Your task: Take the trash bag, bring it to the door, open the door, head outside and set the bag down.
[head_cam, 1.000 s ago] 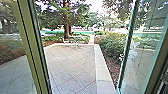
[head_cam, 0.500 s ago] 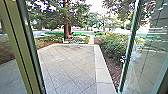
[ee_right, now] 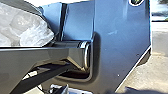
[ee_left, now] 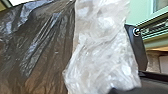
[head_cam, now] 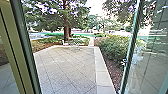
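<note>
Robot (ee_right: 115,50) has rolled forward; drifting left could snag the bag (ee_left: 42,45) on the door frame (head_cam: 15,50). Whether either gripper is closed, I can't tell.

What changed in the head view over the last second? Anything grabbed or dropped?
The camera moved, apparently forward through the doorway: the left door frame slid toward the picture's left edge, the glass panel's edge toward the right. No visible move of the things themselves. Grabbed or dropped: can't tell, no earlier wrist pictures; the bag is at the left wrist now. Same as before: paving, tree trunk.
</note>
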Robot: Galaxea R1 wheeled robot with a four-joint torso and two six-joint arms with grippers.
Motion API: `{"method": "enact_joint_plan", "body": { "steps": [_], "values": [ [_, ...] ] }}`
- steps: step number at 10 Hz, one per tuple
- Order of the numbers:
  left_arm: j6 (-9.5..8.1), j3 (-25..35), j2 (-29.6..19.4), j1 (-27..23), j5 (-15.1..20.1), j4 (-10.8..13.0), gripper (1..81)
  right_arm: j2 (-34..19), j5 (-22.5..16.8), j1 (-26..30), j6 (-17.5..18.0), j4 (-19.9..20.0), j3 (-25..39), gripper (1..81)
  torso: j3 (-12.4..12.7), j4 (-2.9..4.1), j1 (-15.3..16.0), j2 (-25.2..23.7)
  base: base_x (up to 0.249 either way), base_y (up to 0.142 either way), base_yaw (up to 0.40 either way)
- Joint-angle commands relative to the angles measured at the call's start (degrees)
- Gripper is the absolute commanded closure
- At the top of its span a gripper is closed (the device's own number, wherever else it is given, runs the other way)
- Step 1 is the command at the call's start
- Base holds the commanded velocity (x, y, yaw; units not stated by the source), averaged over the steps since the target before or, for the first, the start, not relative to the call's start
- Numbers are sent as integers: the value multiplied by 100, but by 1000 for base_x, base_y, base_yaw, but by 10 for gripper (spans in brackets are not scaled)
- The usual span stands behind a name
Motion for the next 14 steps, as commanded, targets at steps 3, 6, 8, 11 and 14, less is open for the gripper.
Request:
{"method": "enact_joint_plan", "body": {
  "steps": [3,6,8,11,14],
  "values": [
    [28,-46,-71,-369,248,-16,811,109,-242,322,-22,-40,87,10,0,0,2,0,131,0,0],
    [28,-46,-71,-360,248,-7,811,109,-242,330,-30,-49,87,10,-2,0,0,0,90,0,0],
    [28,-46,-80,-360,248,-7,811,109,-242,330,-22,-40,87,10,2,0,-5,-9,90,0,0],
    [28,-46,-71,-360,248,-7,811,109,-242,331,-22,-40,87,10,0,0,-5,-7,110,0,0],
    [28,-46,-71,-360,248,-7,811,109,-242,322,-22,-40,87,10,-2,0,2,-5,123,0,0]
  ]
}}
